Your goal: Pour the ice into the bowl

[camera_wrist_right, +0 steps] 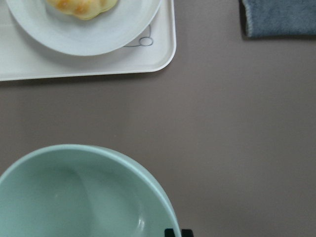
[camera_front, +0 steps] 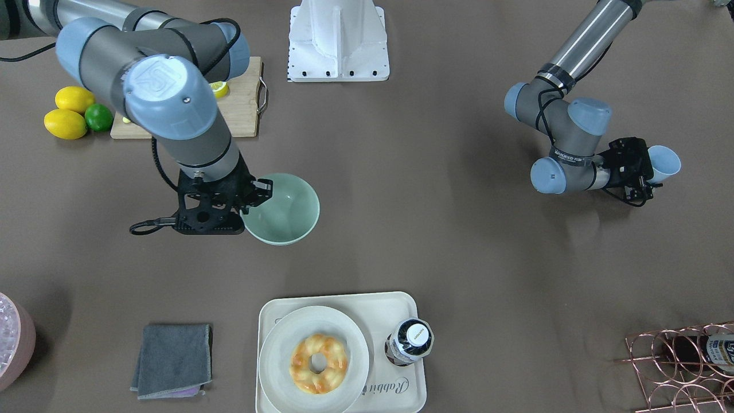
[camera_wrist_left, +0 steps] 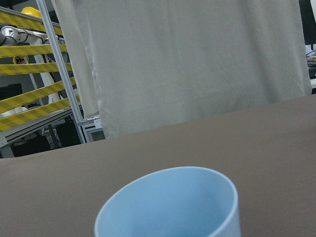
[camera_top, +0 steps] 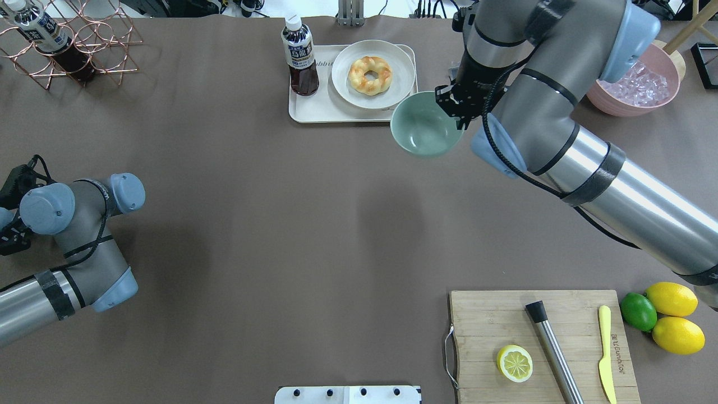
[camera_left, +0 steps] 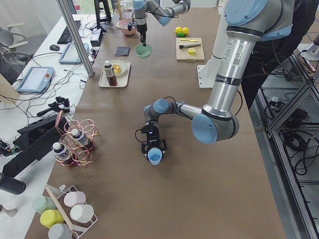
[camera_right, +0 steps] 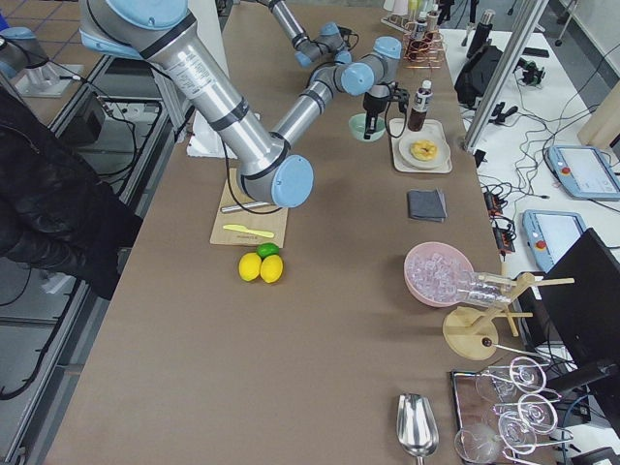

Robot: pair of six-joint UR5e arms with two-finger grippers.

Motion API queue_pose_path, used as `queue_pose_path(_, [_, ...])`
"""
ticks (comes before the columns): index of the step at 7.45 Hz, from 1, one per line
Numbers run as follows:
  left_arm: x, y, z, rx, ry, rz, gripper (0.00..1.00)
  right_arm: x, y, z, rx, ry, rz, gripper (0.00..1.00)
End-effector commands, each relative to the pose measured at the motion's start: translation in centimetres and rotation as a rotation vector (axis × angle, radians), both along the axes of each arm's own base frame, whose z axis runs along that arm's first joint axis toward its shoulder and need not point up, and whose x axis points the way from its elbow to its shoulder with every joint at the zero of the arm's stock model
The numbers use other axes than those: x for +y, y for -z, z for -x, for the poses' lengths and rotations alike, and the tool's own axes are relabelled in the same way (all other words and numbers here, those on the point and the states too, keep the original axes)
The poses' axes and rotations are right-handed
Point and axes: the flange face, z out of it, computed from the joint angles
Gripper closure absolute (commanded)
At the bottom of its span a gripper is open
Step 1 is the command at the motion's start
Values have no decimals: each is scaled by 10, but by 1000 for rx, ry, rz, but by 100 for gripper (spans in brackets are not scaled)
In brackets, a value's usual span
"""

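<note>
The pale mint-green bowl point(camera_front: 287, 212) point(camera_top: 423, 126) point(camera_wrist_right: 74, 197) is empty and hangs just short of the white tray. My right gripper point(camera_front: 256, 198) point(camera_top: 455, 109) is shut on the bowl's rim from above. The bowl is held clear of the table. Far off at the table's other side, my left gripper point(camera_front: 651, 172) point(camera_left: 153, 149) is still open around a pale blue cup point(camera_front: 664, 163) point(camera_left: 155, 157) point(camera_wrist_left: 168, 202), low over the table. The ice is hidden: the cup's upper inside wall shows, its bottom does not.
A white tray point(camera_top: 305, 109) carries a plate with a doughnut and a dark bottle point(camera_top: 300, 56). A pink tub point(camera_top: 634, 84) of clear pieces stands at the far right. There is also a grey cloth point(camera_front: 172, 360), a cutting board point(camera_top: 505, 320), lemons and a lime point(camera_top: 638, 311), and a copper rack point(camera_top: 67, 45).
</note>
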Motion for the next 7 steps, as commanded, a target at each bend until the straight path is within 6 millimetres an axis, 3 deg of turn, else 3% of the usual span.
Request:
queue_pose_path(1, [-1, -2, 2, 3, 19, -14, 16, 35, 57, 70, -5, -36, 25, 100])
queue_pose_path(2, [-2, -3, 4, 3, 23, -15, 19, 45, 73, 95, -1, -43, 22, 100])
queue_pose_path(4, [-3, -1, 3, 6, 24, -15, 37, 73, 81, 139, -56, -39, -5, 100])
queue_pose_path(5, [-5, 5, 1, 17, 24, -20, 41, 80, 83, 148, -70, -43, -13, 100])
queue_pose_path(6, [-14, 15, 6, 34, 33, -27, 41, 85, 76, 154, -74, -34, -20, 100])
queue_pose_path(7, [-25, 41, 15, 85, 28, -48, 41, 91, 57, 163, -79, -27, -36, 100])
